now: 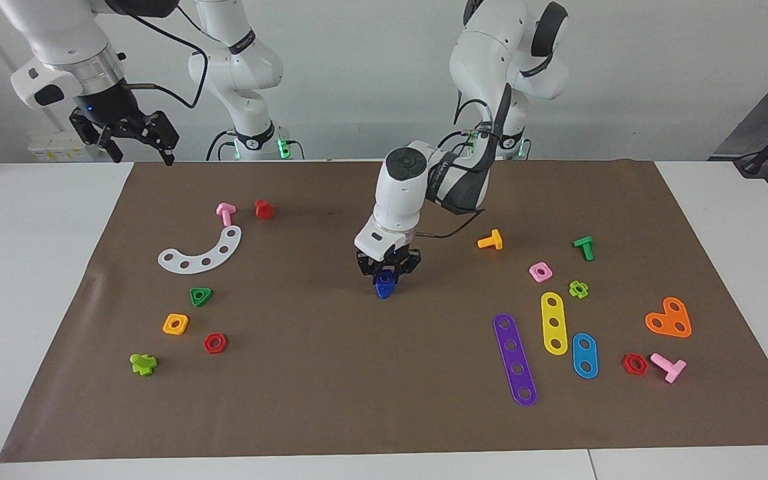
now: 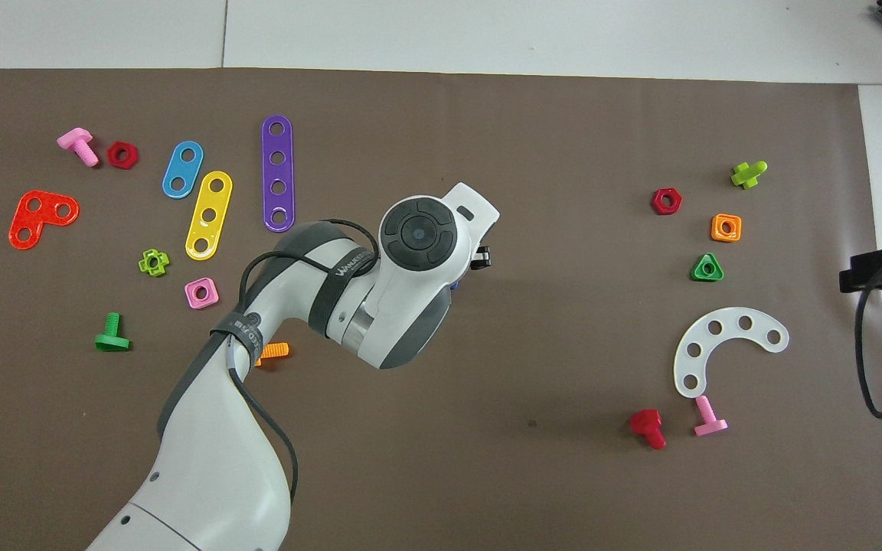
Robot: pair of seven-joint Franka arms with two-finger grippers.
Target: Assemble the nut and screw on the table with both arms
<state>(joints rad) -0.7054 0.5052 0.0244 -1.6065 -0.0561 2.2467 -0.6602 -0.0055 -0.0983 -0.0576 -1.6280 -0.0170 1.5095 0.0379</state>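
My left gripper (image 1: 387, 275) reaches down at the middle of the brown mat (image 1: 331, 387). Its fingers close around a small dark-blue piece (image 1: 384, 289) with a triangular shape, the nut, low at the mat. In the overhead view the left arm's hand (image 2: 418, 233) covers it, and only a blue sliver (image 2: 454, 287) shows. I see no dark-blue screw; it is hidden or out of view. My right gripper (image 1: 134, 137) hangs high over the table's edge at the right arm's end, open and empty, waiting.
Toward the right arm's end lie a white curved strip (image 1: 204, 253), pink screw (image 1: 225, 213), red screw (image 1: 263, 209), green triangular nut (image 1: 201, 296) and orange nut (image 1: 175, 324). Toward the left arm's end lie an orange screw (image 1: 491, 240), pink nut (image 1: 541, 271) and coloured strips (image 1: 515, 359).
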